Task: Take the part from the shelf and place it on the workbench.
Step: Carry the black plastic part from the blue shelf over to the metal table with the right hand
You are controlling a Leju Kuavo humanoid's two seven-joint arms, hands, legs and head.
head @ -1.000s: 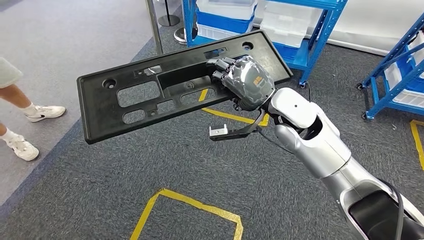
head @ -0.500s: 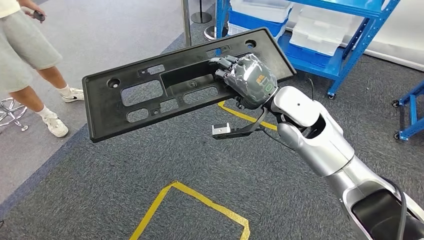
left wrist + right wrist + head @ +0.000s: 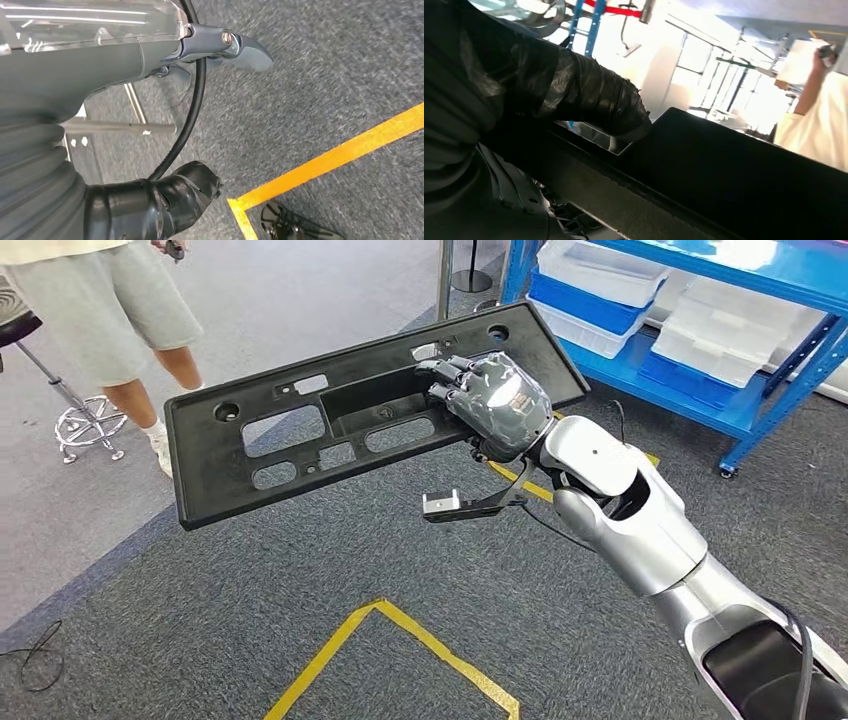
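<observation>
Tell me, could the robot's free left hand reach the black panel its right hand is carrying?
Probably not as it stands: the left hand hangs low over the floor, while the right hand holds the black panel up in front.

No readable text, label, brand name, number or sign is showing in any of the views. In the head view, the back of the right hand is catching a bright glare, and any marking there is washing out beyond reading. The black part it is holding is showing moulded holes and slots but no lettering. The yellow floor tape is forming plain lines, not characters.
</observation>
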